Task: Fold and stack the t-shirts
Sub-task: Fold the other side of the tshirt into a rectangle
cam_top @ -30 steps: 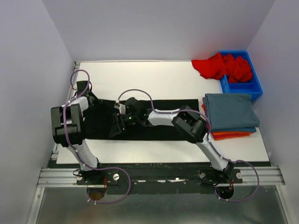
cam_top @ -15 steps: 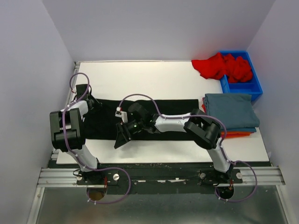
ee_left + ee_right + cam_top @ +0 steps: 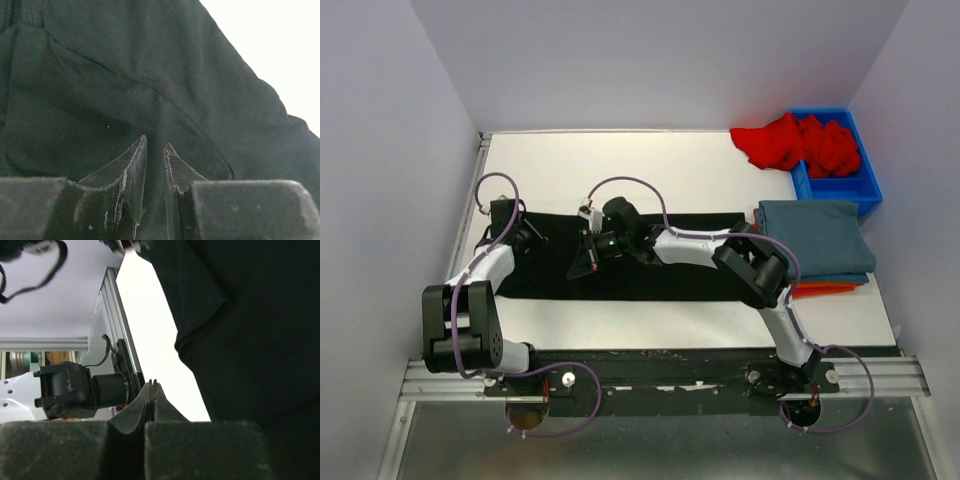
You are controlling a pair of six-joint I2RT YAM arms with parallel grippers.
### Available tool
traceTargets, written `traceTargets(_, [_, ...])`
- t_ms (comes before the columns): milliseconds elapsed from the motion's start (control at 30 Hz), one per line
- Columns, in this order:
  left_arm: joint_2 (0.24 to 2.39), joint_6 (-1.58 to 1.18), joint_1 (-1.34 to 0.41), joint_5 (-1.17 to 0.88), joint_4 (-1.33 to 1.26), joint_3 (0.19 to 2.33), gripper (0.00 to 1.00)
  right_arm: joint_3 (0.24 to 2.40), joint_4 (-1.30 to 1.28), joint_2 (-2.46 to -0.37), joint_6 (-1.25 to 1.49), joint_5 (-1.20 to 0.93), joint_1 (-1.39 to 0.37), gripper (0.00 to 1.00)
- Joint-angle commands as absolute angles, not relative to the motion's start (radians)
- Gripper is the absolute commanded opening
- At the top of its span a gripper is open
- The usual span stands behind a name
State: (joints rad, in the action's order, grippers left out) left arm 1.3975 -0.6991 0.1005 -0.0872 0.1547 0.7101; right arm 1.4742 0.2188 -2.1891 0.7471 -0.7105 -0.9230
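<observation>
The black t-shirt point(image 3: 660, 268) lies as a long flat strip across the middle of the table point(image 3: 620, 170). My left gripper point(image 3: 527, 237) sits at its left end. In the left wrist view the fingers point(image 3: 135, 165) stand close together with nothing pinched in the narrow gap of the left gripper point(image 3: 156, 143). My right gripper point(image 3: 585, 260) hovers over the shirt's left-middle part. In the right wrist view the right gripper point(image 3: 151, 384) is shut with nothing between the pads, and the black t-shirt point(image 3: 260, 330) lies off to its right.
A folded slate-blue tee point(image 3: 812, 240) lies on an orange one point(image 3: 815, 291) at the right edge. A crumpled red t-shirt point(image 3: 790, 140) spills out of the blue bin point(image 3: 865, 187) at the back right. The metal rail point(image 3: 660, 370) runs along the near edge.
My right gripper pulled back from the shirt's near edge to over the shirt and closed. The left arm's elbow swung toward the front and its gripper shifted slightly right.
</observation>
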Motion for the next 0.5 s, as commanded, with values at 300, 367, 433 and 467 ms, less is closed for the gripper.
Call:
traceTargets(300, [1.451, -0.718, 0.037, -0.092, 0.185, 0.727, 0.25, 1.575, 0.242, -2.345, 0.807, -0.712, -0.881, 0.01])
traceTargets(367, [1.48, -0.712, 0.034, -0.1, 0.207, 0.747, 0.24, 1.615, 0.21, -2.374, 0.811, -0.722, -0.873, 0.01])
traceTargets(433, [1.483, -0.713, 0.022, -0.089, 0.218, 0.749, 0.23, 1.664, 0.145, -2.405, 0.799, -0.726, -0.871, 0.01])
traceTargets(467, [1.48, -0.716, 0.012, -0.08, 0.23, 0.749, 0.23, 1.673, 0.12, -2.416, 0.796, -0.723, -0.873, 0.01])
